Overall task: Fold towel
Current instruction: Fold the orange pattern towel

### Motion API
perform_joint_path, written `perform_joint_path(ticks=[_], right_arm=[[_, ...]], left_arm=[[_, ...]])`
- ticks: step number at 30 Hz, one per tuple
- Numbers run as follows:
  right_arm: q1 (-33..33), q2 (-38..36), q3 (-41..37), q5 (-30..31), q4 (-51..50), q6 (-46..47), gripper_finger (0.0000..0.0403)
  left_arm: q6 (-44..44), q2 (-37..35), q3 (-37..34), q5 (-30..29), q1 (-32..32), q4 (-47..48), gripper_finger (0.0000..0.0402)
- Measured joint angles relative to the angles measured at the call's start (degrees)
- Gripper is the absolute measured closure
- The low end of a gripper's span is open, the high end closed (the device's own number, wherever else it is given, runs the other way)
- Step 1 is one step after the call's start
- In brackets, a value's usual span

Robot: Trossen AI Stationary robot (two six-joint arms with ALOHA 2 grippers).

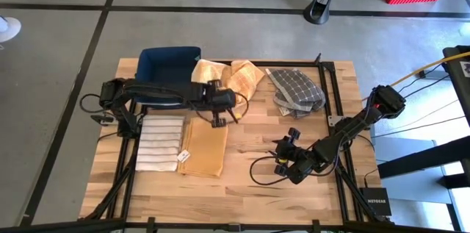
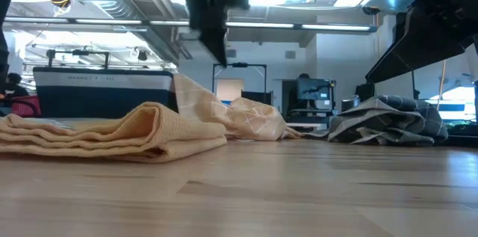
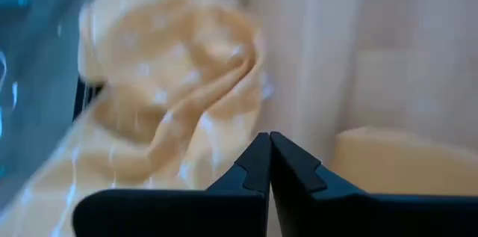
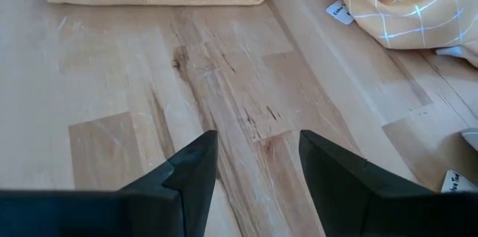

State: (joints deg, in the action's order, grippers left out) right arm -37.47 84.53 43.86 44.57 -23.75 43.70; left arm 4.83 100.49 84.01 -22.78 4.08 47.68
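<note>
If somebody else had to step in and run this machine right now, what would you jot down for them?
Left gripper: shut and empty, above the table between the crumpled yellow grid-patterned towel and the folded plain yellow towel.
Right gripper: open, empty, low over bare wood near the table's middle.
Things: a folded white striped towel lies beside the plain yellow one; a crumpled grey checked towel lies to the right of the grid-patterned one; a dark blue bin stands at the back.
Done: two towels folded.
Left: the yellow grid-patterned and grey checked towels still need folding.
</note>
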Motion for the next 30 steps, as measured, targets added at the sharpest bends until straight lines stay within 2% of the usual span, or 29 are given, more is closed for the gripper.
perform_joint_path(ticks=[5,10,17,22,25,30], right_arm=[[0.0,0.0,0.0,-0.1,0.2,-0.2,0.021],[0.0,0.0,0.0,-0.6,0.7,-0.2,0.021],[0.0,0.0,0.0,-0.6,1.4,-0.2,0.021],[0.0,0.0,0.0,-0.6,1.3,-0.2,0.021],[0.0,0.0,0.0,-0.6,1.3,-0.3,0.021],[0.0,0.0,0.0,-0.6,1.3,-0.5,0.021]], left_arm=[[1.9,-0.1,5.5,-0.7,-4.2,-0.1,0.0401],[3.2,-0.1,6.7,-6.1,-4.8,2.0,0.0383],[-1.5,-0.1,3.7,-6.8,1.0,8.4,0.0286],[-1.4,0.0,-0.3,-5.5,5.5,8.9,0.0219],[-0.5,0.0,-3.1,-2.0,7.7,6.7,0.0194],[0.5,0.0,-6.7,-2.0,9.9,4.9,0.0181]])
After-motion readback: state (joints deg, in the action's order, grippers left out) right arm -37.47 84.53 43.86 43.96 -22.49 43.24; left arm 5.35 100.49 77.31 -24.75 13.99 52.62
